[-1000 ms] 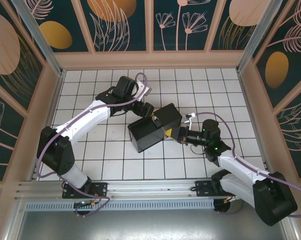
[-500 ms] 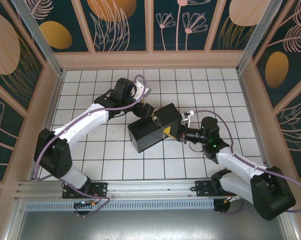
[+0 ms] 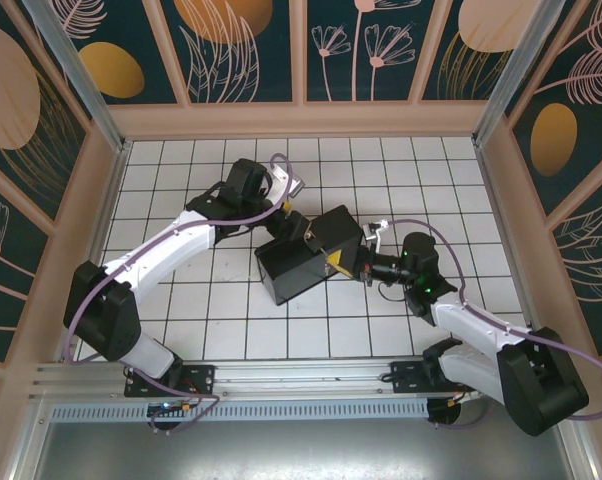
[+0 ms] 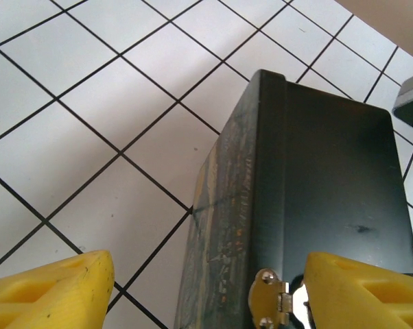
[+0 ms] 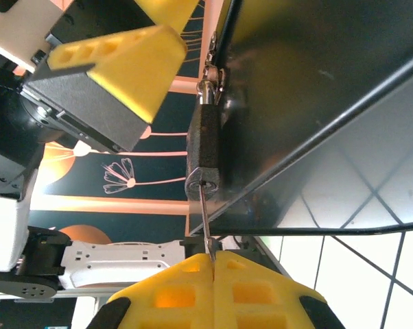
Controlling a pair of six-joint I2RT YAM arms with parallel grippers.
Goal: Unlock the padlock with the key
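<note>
In the right wrist view the padlock (image 5: 204,154), small and dark, hangs from the hasp (image 5: 210,74) on the front of the black box (image 5: 309,82). The thin key (image 5: 205,219) has its tip in the padlock's keyhole. My right gripper (image 5: 213,264) is shut on the key's other end. From above, this gripper (image 3: 353,265) sits at the box's right side. My left gripper (image 4: 210,295) is open and straddles the box's back edge by a brass hinge (image 4: 269,299). One yellow finger (image 4: 55,295) is over the floor, the other (image 4: 364,291) over the box (image 4: 330,178).
The box (image 3: 306,258) lies in the middle of the white tiled floor (image 3: 181,300), between both arms. Low walls (image 3: 301,118) with painted panels close the floor in at the back and sides. Open tiles lie to the far left and near front.
The left wrist has turned slightly at the box's back. The right wrist has edged a little closer to the box, with the key still held.
</note>
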